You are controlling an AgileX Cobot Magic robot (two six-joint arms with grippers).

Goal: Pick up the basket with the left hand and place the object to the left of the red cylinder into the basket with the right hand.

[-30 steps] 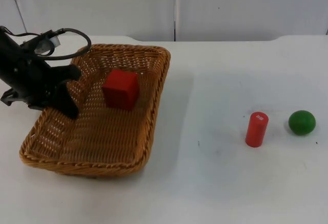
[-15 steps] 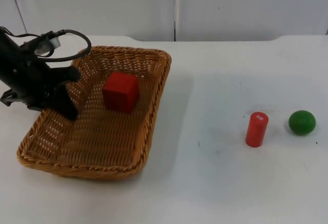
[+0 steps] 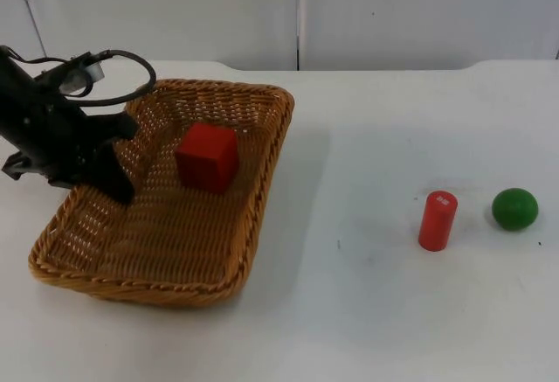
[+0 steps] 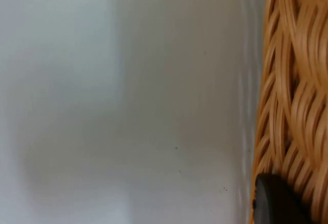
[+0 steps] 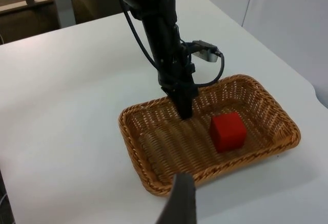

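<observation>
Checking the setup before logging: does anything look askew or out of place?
Yes: the basket sits tilted, its left rim gripped by the left gripper, with the red cube inside. The red cylinder stands upright.

A white counter (image 3: 367,312) is seen across the top view, its surface matte and marked by a few small dark specks. Its far edge is met by a pale grey partition wall (image 3: 175,15), which is divided into panels by a dark vertical seam (image 3: 298,15); a second, slanted seam is seen near the wall's left end. The counter's far right corner is rounded. Soft, even light is cast from above, and only faint, diffuse shadows are thrown on the white surface. In the right wrist view, a brownish floor (image 5: 77,8) is visible beyond the counter's edge, and a white table leg (image 5: 61,1) is seen standing on it.
</observation>
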